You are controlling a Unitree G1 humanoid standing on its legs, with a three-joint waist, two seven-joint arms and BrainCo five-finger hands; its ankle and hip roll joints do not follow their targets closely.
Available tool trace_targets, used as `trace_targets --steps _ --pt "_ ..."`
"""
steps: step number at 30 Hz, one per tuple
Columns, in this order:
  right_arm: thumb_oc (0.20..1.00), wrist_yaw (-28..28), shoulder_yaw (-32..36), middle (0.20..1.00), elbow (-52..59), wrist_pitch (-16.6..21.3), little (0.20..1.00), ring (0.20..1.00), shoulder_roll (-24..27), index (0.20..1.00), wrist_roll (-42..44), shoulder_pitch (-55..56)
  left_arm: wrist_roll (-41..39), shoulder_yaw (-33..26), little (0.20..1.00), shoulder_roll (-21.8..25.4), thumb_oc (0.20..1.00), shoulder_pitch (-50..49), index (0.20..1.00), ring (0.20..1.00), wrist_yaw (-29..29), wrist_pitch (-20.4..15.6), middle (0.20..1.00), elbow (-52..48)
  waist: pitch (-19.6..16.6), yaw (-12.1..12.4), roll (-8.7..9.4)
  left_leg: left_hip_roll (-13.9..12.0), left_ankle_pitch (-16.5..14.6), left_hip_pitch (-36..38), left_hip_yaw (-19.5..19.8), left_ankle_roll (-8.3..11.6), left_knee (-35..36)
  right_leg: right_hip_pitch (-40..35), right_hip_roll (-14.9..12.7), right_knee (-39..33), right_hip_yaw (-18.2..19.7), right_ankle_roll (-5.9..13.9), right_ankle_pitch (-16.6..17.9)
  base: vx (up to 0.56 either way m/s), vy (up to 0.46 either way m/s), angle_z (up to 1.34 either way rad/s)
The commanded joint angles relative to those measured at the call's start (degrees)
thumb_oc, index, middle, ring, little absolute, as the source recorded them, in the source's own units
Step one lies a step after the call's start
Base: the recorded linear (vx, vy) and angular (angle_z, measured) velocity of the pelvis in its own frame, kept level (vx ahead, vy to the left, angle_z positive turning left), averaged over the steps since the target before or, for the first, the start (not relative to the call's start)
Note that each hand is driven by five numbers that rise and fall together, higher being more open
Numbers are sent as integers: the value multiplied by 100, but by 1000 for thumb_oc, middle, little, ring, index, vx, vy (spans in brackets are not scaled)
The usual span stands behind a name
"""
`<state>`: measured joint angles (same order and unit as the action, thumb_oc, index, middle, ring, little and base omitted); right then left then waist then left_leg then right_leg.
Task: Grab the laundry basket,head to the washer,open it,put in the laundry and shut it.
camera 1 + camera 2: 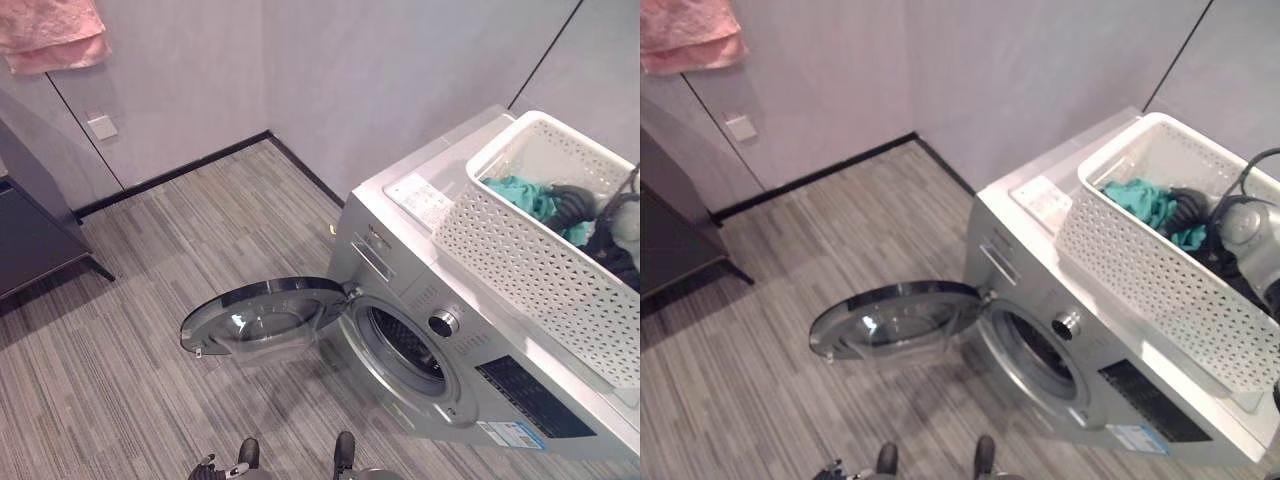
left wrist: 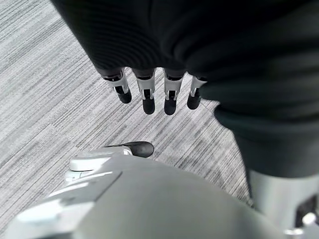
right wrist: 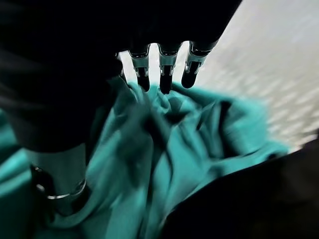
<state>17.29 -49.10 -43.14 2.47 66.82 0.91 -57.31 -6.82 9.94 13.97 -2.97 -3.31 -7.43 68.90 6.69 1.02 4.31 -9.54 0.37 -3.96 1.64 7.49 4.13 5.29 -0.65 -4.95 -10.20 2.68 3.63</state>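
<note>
Here the right hand (image 3: 159, 74) reaches onto teal laundry (image 3: 199, 134) inside the basket (image 1: 520, 260).

Right arm reaching in from right side, wrist bending downward. Right hand (image 1: 1193, 206) showing its dark ribbed cover uppermost. Its fingers (image 3: 162, 74) pointing down in a row, nearly straight, dark tips touching teal cloth (image 3: 199, 144); not curling round it. Thumb not making out clearly.

Left hand (image 2: 154, 92) hanging low at robot's side, dark cover on top. Its fingers (image 2: 148, 97) pointing downward, lying side by side, relaxed and slightly bent, holding nothing, tips well apart from floor.
</note>
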Motion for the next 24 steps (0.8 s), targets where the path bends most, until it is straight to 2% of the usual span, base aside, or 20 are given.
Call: trace_targets --steps 1,14,15,16,21,24 --pt "1000 -25 -390 1000 88 10 1000 1000 -103 1000 -117 -415 -105 285 1000 184 1000 146 1000 1000 34 -67 1000 34 24 217 375 -306 359 361 46 -7 87 280 -296 559 327 322 -279 5 -20 6" --pt "1000 285 -604 1000 393 22 1000 1000 -421 1000 -123 16 -218 233 1000 243 1000 342 1000 1000 -55 -119 1000 -51 213 294 423 -330 469 131 60 28 87 491 -275 512 297 346 -214 -1 -2 -1" --pt "564 267 -552 564 415 17 564 564 -408 564 -98 115 -191 264 1000 244 1000 355 1000 1000 -59 -136 1000 -57 229 289 418 -325 470 104 74 30 87 503 -283 503 291 351 -206 0 0 0" --pt "200 296 -531 200 351 -2 200 200 -434 200 -85 149 -185 266 1000 264 1000 361 1000 1000 -58 -135 1000 -57 237 299 417 -321 470 87 84 30 87 514 -288 497 281 351 -201 0 0 0" --pt "200 236 -411 200 323 -26 200 200 -493 200 -24 119 -210 248 1000 246 1000 368 1000 1000 -81 -136 1000 19 224 275 388 -291 454 75 58 18 87 518 -300 480 297 354 -180 0 0 0" --pt "200 -49 -174 200 146 24 200 200 -516 200 144 -88 -175 269 1000 217 1000 363 1000 1000 -106 -122 1000 90 154 230 366 -273 380 164 17 1 87 445 -315 460 337 361 -190 20 34 -1"
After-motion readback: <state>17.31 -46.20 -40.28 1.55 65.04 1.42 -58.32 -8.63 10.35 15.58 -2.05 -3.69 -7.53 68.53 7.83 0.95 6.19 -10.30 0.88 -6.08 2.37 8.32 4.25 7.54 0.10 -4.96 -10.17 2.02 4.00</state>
